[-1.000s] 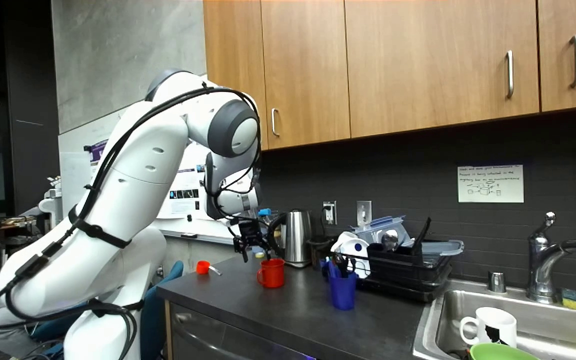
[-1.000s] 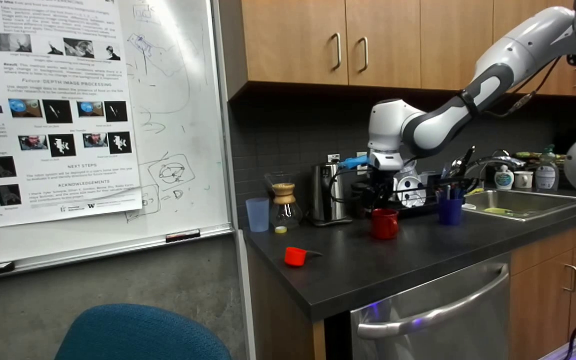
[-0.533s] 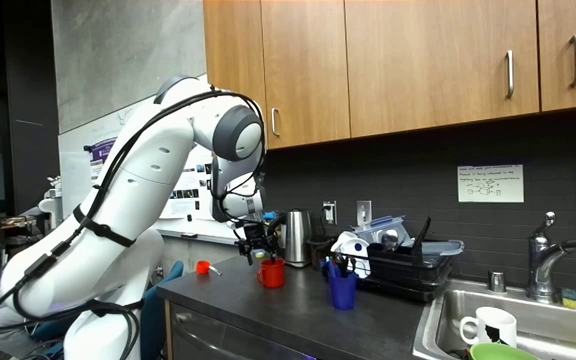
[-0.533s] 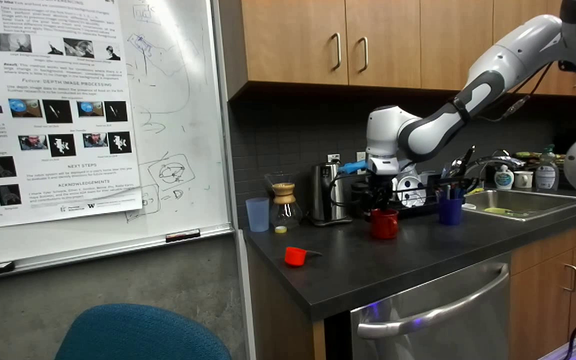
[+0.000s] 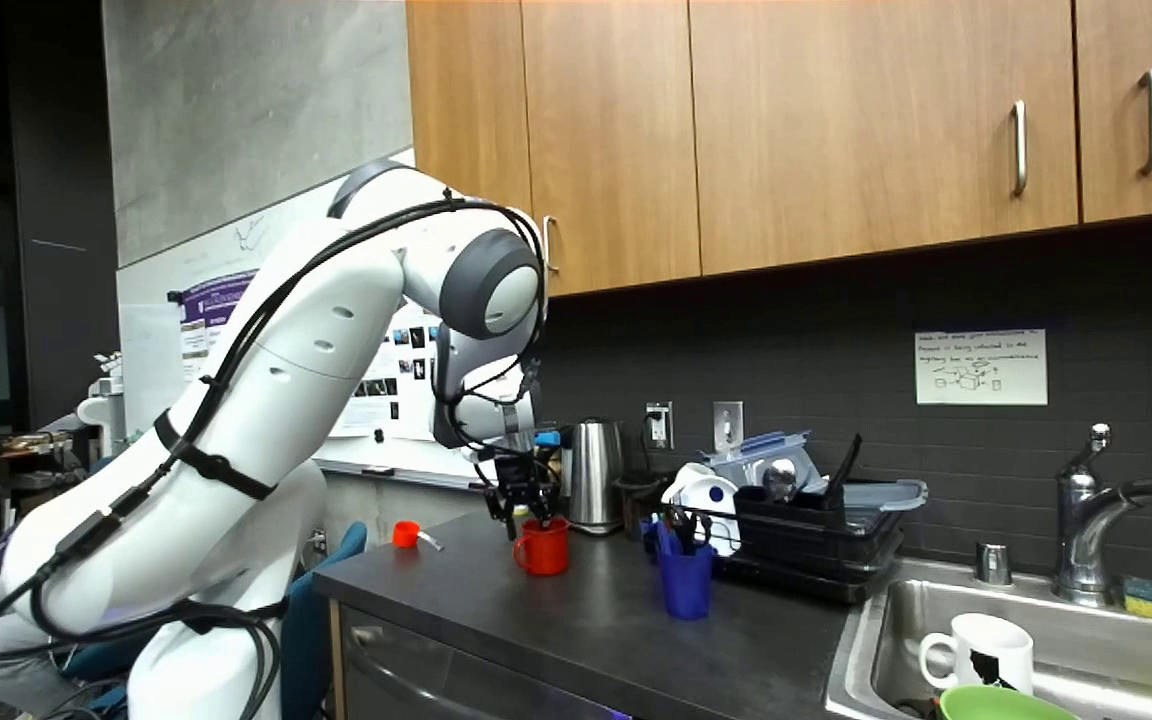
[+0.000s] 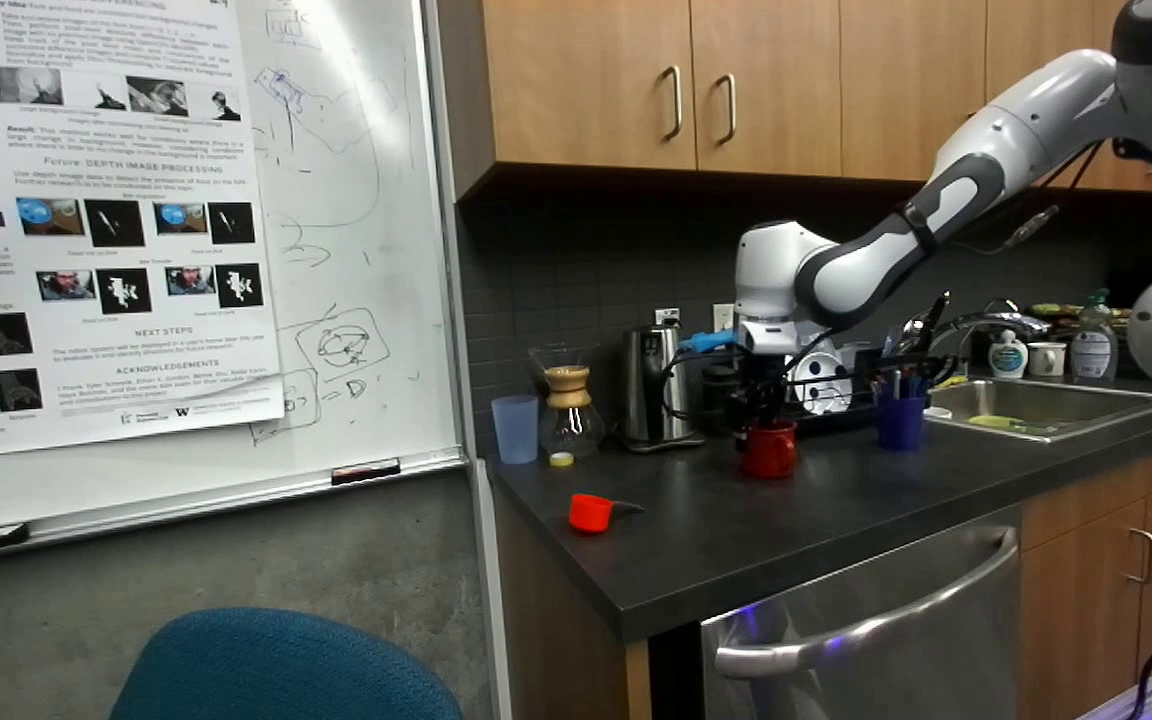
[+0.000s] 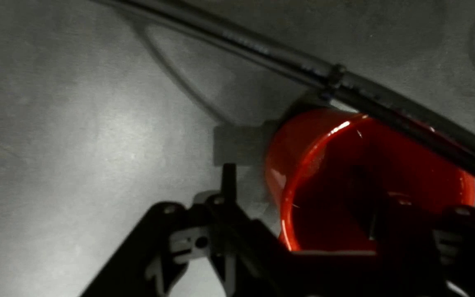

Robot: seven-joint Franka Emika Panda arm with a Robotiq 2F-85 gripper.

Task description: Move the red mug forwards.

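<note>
The red mug (image 5: 542, 549) stands upright on the dark counter and shows in both exterior views (image 6: 769, 455). In the wrist view the red mug (image 7: 410, 165) is seen from above, its opening dark and its lower part hidden by the gripper. My gripper (image 5: 527, 524) is low at the mug's rim. In the wrist view the gripper (image 7: 303, 194) is open: one finger is outside the mug's wall with a gap to it, the other is over or inside the opening. The fingertips are partly hidden in an exterior view (image 6: 761, 420).
A steel kettle (image 5: 596, 475) stands close behind the mug. A blue cup (image 5: 685, 582) with utensils and a black dish rack (image 5: 806, 540) are to one side, then the sink (image 5: 896, 630). A small red measuring cup (image 6: 590, 513) lies near the counter's end. A glass carafe (image 6: 571, 425) stands behind.
My gripper has come down and shifted towards the mug, so its fingers now reach the rim. The mug has not visibly moved.
</note>
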